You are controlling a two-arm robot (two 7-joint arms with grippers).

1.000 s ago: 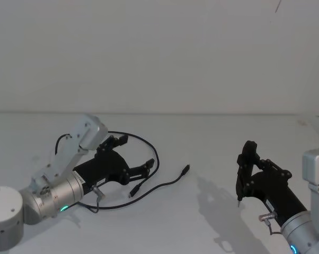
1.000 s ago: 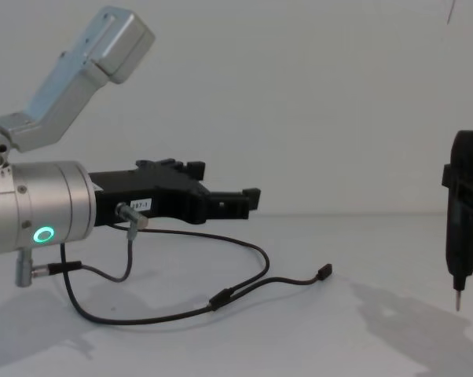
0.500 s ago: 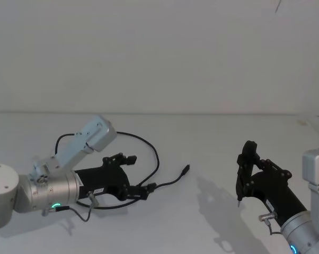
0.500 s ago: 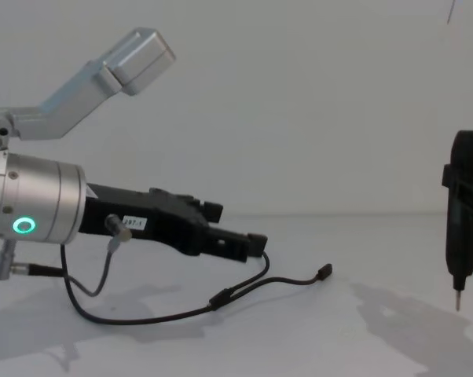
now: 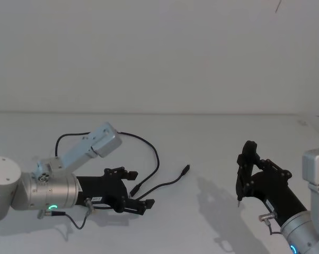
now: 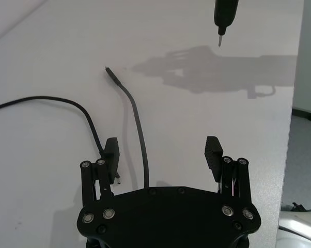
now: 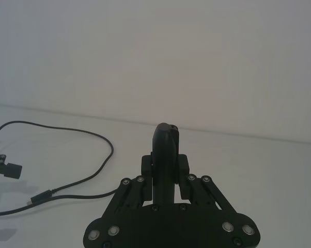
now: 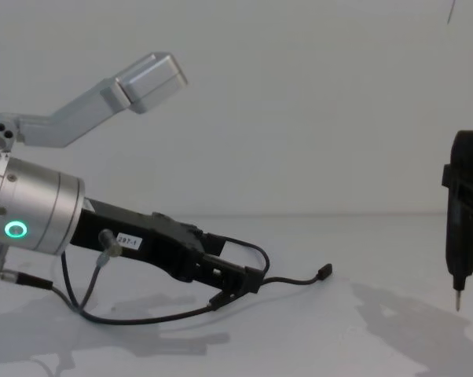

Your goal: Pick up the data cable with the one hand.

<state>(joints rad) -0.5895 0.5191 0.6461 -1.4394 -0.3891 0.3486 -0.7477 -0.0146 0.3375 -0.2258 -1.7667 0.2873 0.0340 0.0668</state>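
Straddling the cable (image 6: 137, 124) with fingers (image 6: 111, 150) spread wide, the left gripper (image 5: 139, 189) hangs low over the white table (image 5: 202, 143). The cable runs between the fingers, nearer one than the other, its end lying beyond the fingertips. The right gripper (image 5: 248, 159), fingers closed, is well apart.

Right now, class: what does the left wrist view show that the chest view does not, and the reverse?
Left wrist view: the data cable runs between the two fingers of the open left pincer. Chest view: a green ring light and a white label, with the pincer angled downward. Both: the cable's free plug and, beyond it, the pointed tip of the tool in the right pincer.
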